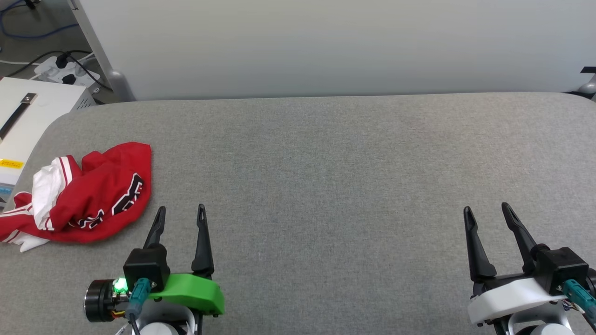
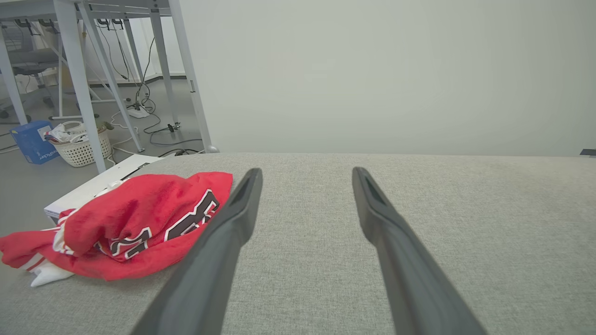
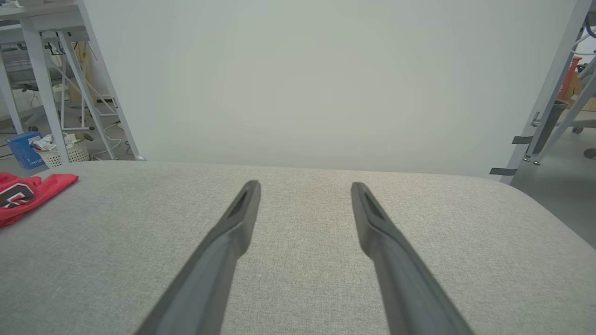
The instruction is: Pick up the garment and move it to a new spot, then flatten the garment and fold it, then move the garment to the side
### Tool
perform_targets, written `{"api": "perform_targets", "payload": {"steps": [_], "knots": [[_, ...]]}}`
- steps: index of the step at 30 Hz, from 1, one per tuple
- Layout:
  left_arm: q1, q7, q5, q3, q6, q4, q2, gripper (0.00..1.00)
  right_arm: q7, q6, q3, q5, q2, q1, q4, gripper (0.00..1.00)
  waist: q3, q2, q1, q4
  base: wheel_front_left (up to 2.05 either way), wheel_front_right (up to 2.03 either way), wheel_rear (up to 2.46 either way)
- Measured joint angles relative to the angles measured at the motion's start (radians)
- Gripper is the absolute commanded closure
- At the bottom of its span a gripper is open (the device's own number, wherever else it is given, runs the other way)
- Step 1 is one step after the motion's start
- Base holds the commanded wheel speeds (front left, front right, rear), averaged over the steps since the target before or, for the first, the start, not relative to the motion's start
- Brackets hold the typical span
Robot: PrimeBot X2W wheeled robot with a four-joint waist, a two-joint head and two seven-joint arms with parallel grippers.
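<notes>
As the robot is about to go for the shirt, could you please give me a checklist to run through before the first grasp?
1. Left gripper open, nothing between its fingers: ok.
2. Right gripper open, holding nothing: ok.
3. Garment likely within reach of the left gripper, lying just to its left and apart from it: ok.
4. Bare stretch of grey table between the two grippers for a new spot: ok.
5. Garment flat enough to fold: not ok, it is bunched in a heap.
6. Garment wholly on the table at the left edge: cannot tell.
</notes>
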Motion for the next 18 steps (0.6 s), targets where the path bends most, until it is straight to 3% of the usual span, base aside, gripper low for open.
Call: {"api": "perform_targets", "payload": {"steps": [18], "knots": [[0.0, -0.042, -0.016, -0.008, 0.017, 0.024, 0.0, 0.0, -0.04, 0.0, 0.005, 0.005, 0.0, 0.01, 0.003, 0.0, 0.013, 0.0, 0.0, 0.032, 0.0, 0.0, 0.0]]}}
